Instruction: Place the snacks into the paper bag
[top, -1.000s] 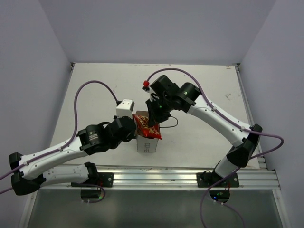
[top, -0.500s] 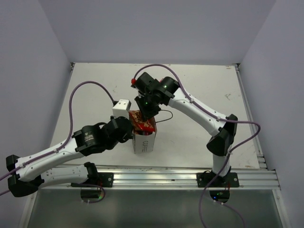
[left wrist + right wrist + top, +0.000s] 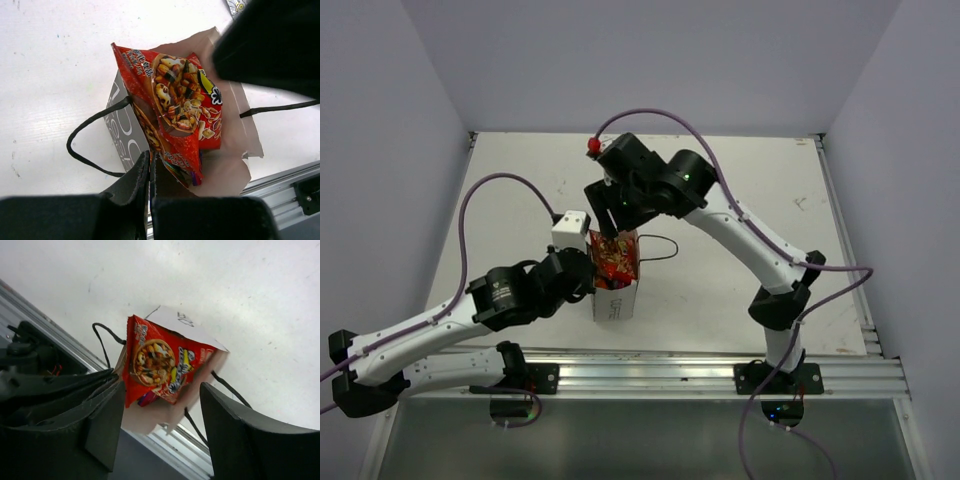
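The white paper bag [image 3: 615, 302] stands upright near the table's front edge. A red-orange snack packet [image 3: 617, 257] pokes out of its mouth, tilted. In the left wrist view the packet [image 3: 180, 107] leans on the bag's inner wall [image 3: 227, 165], with a scrap of purple foil under it. My left gripper [image 3: 150, 159] is shut on the bag's rim beside the grey lettering. My right gripper [image 3: 161, 390] hangs open just above the packet [image 3: 160, 365], its fingers [image 3: 225, 425] clear of it on either side. In the top view the right gripper [image 3: 610, 222] hovers over the bag's far edge.
The bag's black loop handles stick out to the sides [image 3: 660, 250] [image 3: 87, 137]. The metal rail [image 3: 650, 375] runs along the table's front edge in front of the bag. Grey walls close off the table on three sides.
My right gripper has opened and let go of the red-orange packet, which now sits lower in the bag. Both arms and the bag have shifted slightly left.
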Controlling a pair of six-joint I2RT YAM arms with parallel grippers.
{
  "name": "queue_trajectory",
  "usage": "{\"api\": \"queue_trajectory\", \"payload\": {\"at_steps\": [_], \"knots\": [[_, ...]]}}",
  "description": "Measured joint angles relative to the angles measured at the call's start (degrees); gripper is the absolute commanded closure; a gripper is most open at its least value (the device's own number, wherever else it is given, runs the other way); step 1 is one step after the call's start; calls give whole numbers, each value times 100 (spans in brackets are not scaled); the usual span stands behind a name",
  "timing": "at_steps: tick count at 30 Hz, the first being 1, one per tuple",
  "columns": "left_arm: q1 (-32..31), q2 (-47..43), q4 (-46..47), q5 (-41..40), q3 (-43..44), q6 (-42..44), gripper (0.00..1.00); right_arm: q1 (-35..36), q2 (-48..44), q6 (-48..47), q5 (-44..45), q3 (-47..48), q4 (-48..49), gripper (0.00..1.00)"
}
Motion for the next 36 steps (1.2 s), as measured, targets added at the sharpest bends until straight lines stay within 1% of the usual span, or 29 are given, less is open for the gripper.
{"api": "queue_trajectory", "payload": {"at_steps": [4,7,10,13,16,18,23,26,29,36], "knots": [[2,0,7,-50,-72,66,100,-17,-662,59,450,24,-11,26],[2,0,-2,-140,-120,87,100,-168,-1318,72,905,-444,63,23],[2,-4,0,-249,-208,118,100,-765,-2074,31,1224,-1838,306,21],[0,-20,9,-297,-240,122,100,-1794,-2337,-57,1298,-3265,796,20],[-2,-55,4,-304,-245,122,100,-2682,-1980,-157,1285,-4186,1419,20],[-2,-70,-2,-304,-245,122,100,-2992,-1582,-251,1281,-4358,1733,20],[-2,-68,-11,-302,-245,118,100,-3300,-590,-501,1279,-4216,2435,23],[-2,-63,-22,-302,-238,111,100,-3445,-72,-595,1281,-4026,2717,28],[-2,-61,-46,-302,-229,87,100,-3617,341,-640,1283,-3880,2872,32],[-2,-61,-181,-308,-164,74,100,-3974,1023,-793,1333,-3851,3071,36]]}}
